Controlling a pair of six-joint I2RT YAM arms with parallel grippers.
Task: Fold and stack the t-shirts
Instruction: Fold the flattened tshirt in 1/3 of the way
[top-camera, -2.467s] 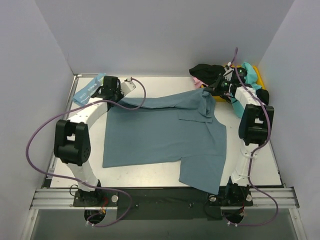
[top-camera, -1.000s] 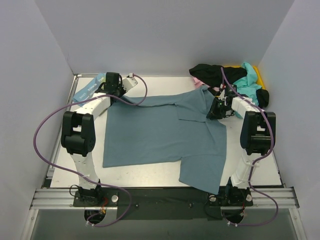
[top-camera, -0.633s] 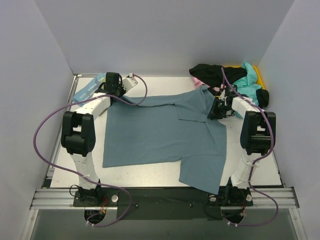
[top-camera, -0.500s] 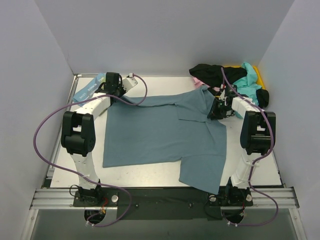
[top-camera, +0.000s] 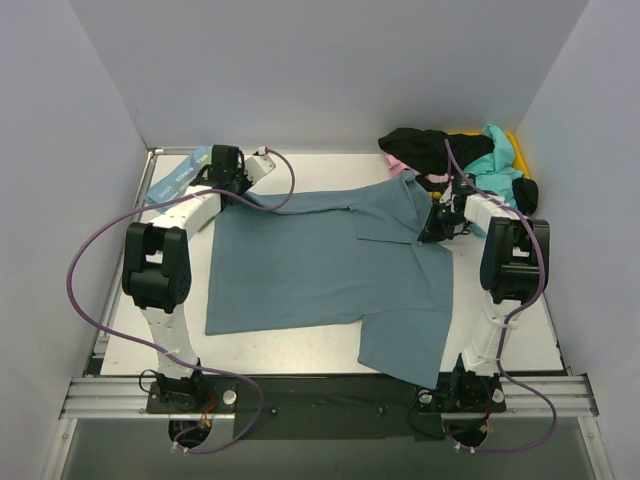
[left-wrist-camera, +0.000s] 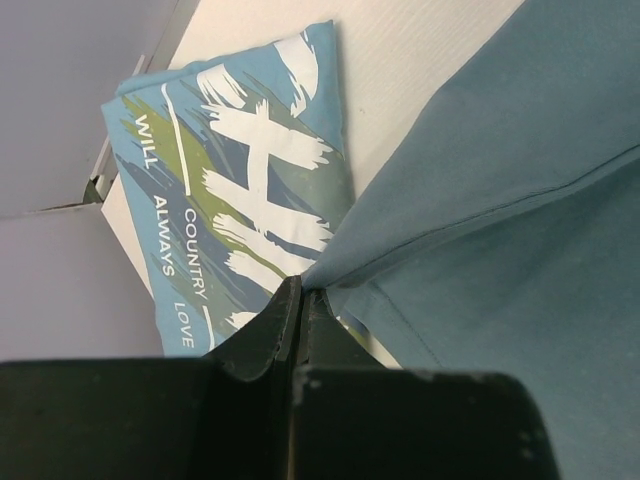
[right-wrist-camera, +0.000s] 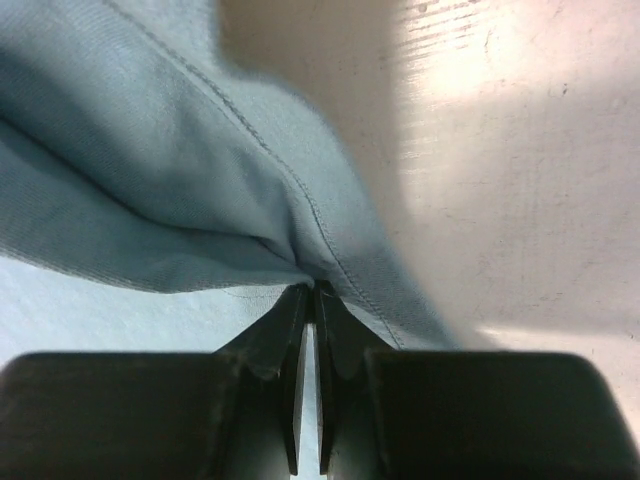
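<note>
The teal shirt (top-camera: 330, 270) lies spread flat across the middle of the table (top-camera: 290, 345), its near right corner reaching just past the table's front edge. The left claw (left-wrist-camera: 303, 297) is clenched on the shirt's far left edge, right beside a folded light-blue shirt (left-wrist-camera: 230, 190) with white letters that sits in the far left corner. The right claw (right-wrist-camera: 308, 292) is pinched on a stitched hem at the shirt's far right side – cloth bunches up just above the fingertips. Bare tabletop shows as a strip along the left edge, below the near hem, and to the right. In the far right corner a black shirt (top-camera: 420, 145) and a turquoise shirt (top-camera: 495, 160) are heaped over a yellow bin (top-camera: 514, 140), close behind the right claw.
</note>
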